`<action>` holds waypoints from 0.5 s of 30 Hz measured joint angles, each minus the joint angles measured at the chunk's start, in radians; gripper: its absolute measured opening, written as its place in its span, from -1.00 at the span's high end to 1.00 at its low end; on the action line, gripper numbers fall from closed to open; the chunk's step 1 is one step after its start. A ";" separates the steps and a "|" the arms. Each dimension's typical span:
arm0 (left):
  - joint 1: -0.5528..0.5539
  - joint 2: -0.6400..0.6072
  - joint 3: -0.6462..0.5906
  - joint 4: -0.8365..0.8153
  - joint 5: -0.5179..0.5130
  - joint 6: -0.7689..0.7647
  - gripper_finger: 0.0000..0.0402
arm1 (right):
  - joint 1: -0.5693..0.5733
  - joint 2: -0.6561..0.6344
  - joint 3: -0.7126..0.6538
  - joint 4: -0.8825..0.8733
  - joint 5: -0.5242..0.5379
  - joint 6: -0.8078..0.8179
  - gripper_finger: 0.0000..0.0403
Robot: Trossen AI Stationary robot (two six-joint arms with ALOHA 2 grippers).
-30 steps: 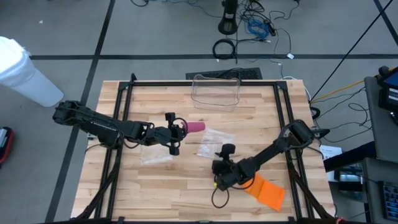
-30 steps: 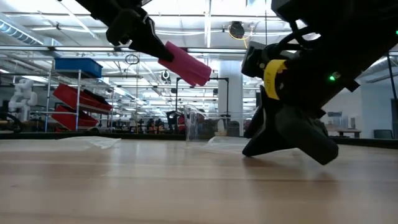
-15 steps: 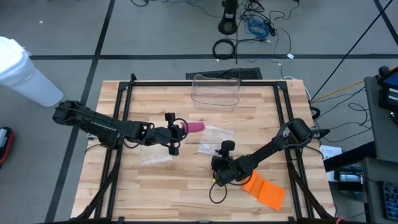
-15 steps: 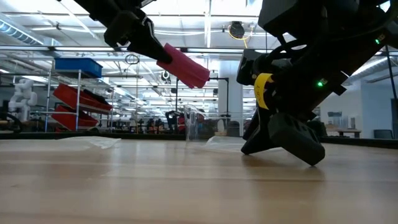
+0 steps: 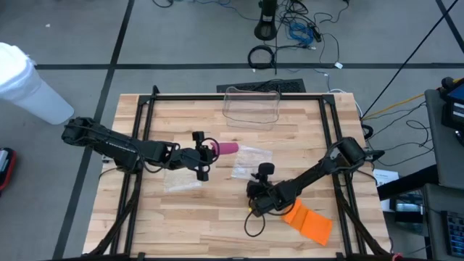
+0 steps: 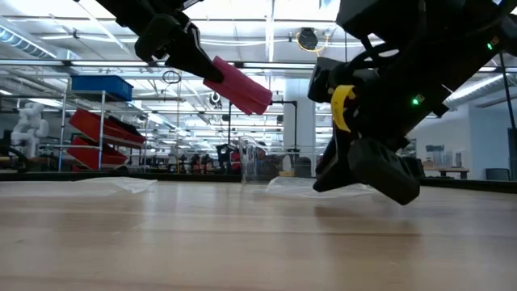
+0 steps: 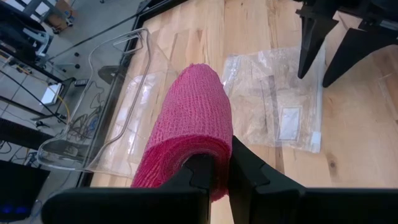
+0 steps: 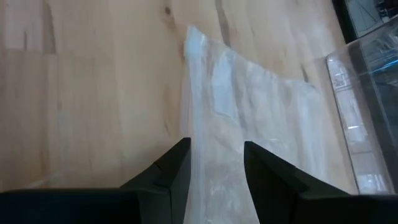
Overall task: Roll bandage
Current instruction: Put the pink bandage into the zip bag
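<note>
Two arms are over your bench (image 5: 181,210) at this moment. Your left arm stretches nearly flat from the left edge toward the middle. Its tool (image 5: 210,150) is closed tight on the pink bandage roll (image 5: 228,148), and the fingers (image 7: 200,176) pinch the near end of the roll. In the low view the roll (image 6: 239,84) hangs well above the wood, tilted, with its free end lower.

Your right arm comes in from the right side and bends down steeply, so its wrist is low near the front middle of the bench. The right tool (image 5: 253,205) points down at the surface. In its own wrist view you see the two fingers (image 8: 173,167) a small way apart, with a clear plastic bag (image 8: 249,124) lying on the wood beyond them. The tips hold nothing.

One orange cloth (image 5: 308,220) lies just beside the right tool, toward the front right corner. Another clear bag (image 5: 250,164) lies on the left, under the left tool. At the far edge stands a clear plastic bin (image 5: 251,106).
</note>
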 joint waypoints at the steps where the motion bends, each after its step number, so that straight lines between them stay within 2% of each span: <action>1: 0.000 0.000 0.000 0.000 0.000 0.000 0.86 | 0.000 -0.002 0.000 -0.008 0.000 0.000 0.34; 15: 0.000 0.000 0.000 0.000 0.000 0.000 0.86 | -0.015 -0.002 0.002 -0.088 -0.030 0.029 0.34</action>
